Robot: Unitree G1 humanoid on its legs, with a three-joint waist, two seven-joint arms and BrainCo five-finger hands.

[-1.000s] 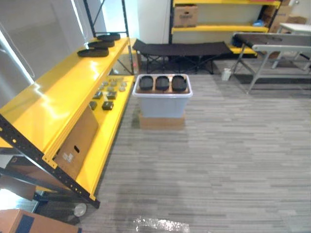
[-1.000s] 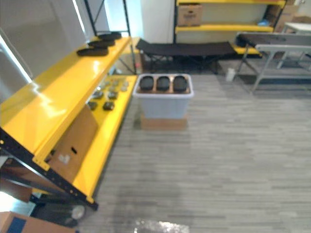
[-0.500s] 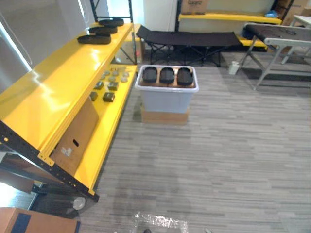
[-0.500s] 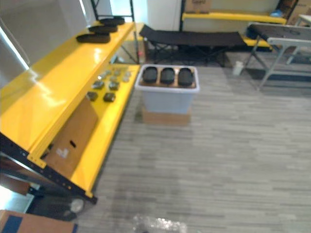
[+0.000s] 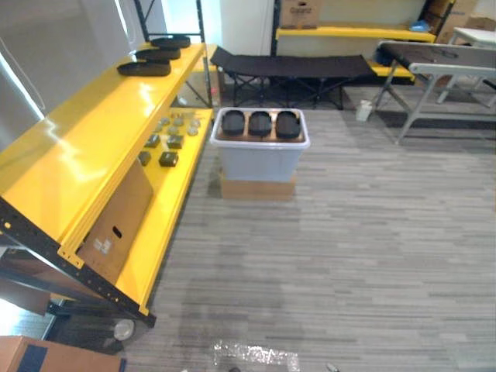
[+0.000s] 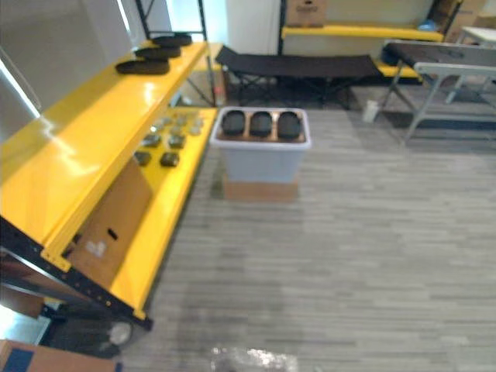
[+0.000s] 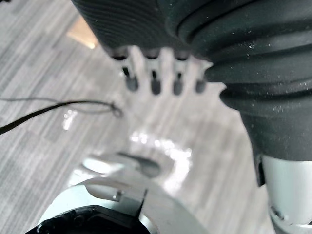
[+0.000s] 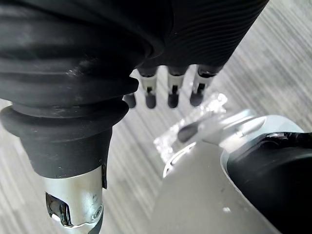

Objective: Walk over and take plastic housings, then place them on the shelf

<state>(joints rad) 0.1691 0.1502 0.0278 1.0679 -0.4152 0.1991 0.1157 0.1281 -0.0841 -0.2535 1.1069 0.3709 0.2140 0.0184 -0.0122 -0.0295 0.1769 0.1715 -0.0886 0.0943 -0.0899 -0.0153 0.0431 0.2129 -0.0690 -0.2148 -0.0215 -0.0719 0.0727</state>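
Left hand [image 7: 155, 83] and right hand [image 8: 173, 91] hang empty, fingers straight. Three black oval plastic housings [image 5: 260, 124] sit in a pale plastic bin [image 5: 261, 147] well ahead, about midway between the arms, long axes pointing away, just beside the yellow metal shelf [image 5: 93, 147].

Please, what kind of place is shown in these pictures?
Probably a warehouse or workshop storeroom: long yellow metal shelving on dark frames, a plastic bin of black housings beside it, and a cardboard box on a far shelf.
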